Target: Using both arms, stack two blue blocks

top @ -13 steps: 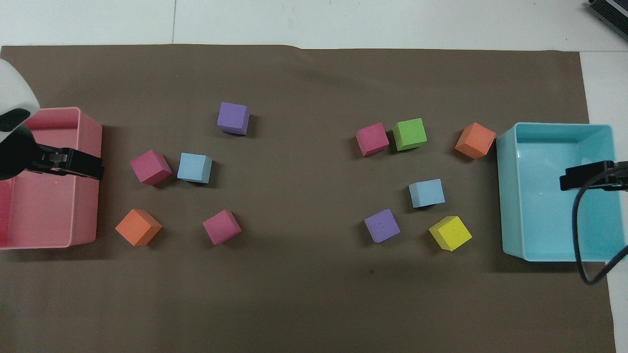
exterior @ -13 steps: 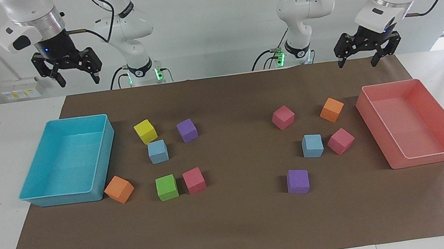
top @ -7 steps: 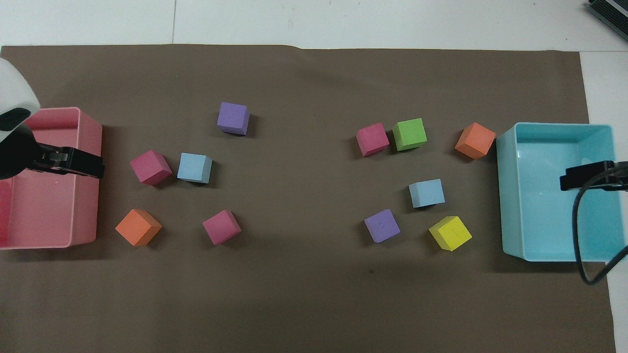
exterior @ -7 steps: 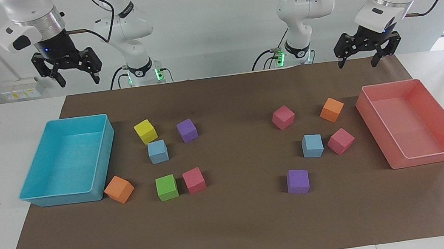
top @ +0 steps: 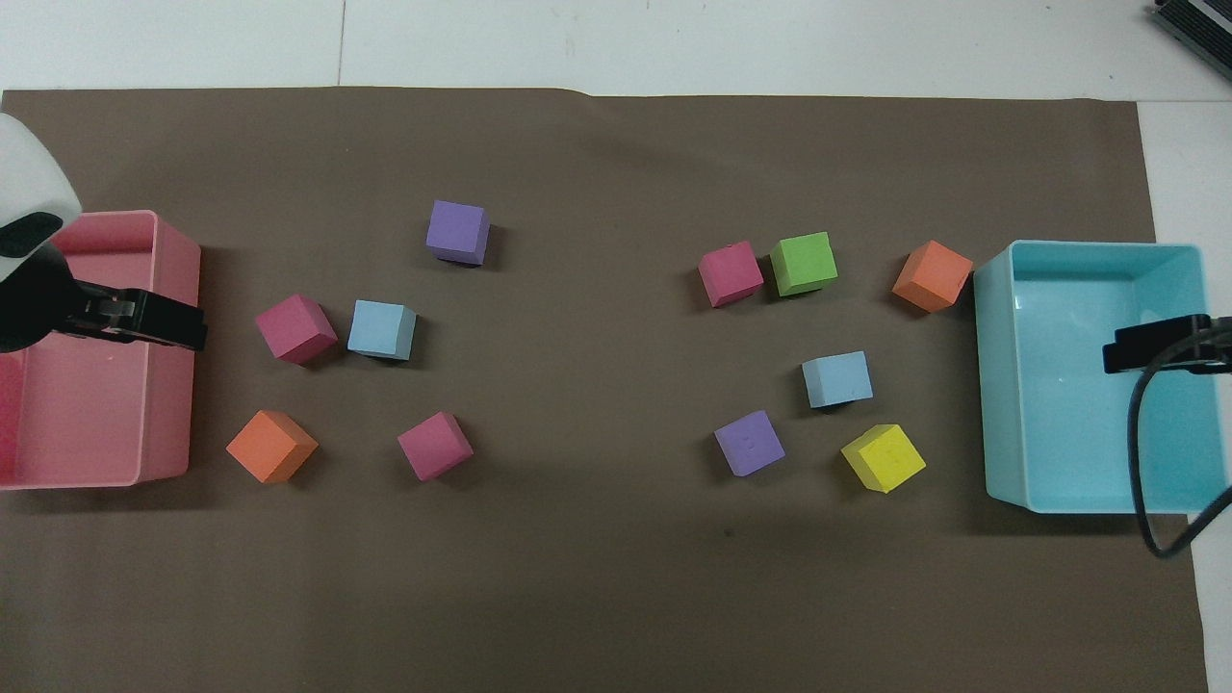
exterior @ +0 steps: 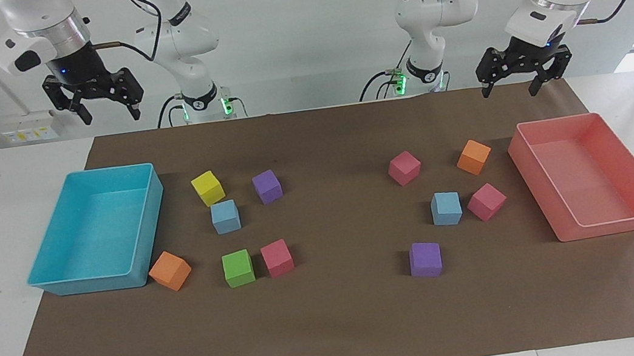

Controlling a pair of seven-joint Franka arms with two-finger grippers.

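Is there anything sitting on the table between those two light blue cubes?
No. The overhead view shows only bare brown mat between the one blue block and the other blue block.

Blue block (exterior: 225,216) stood hemmed by yellow cube (exterior: 208,188); other blue block (exterior: 446,208) sat beside pink cube (exterior: 486,201). Counter (exterior: 348,321) middle lay open.

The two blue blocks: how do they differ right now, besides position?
The blue block beside the yellow cube sits toward the right arm's end, between the yellow cube and the green cube. The blue block beside the pink cube sits toward the left arm's end, right beside that pink cube. The first lies slightly nearer the robots. Both are same-sized, flat on the mat, unheld and unstacked.
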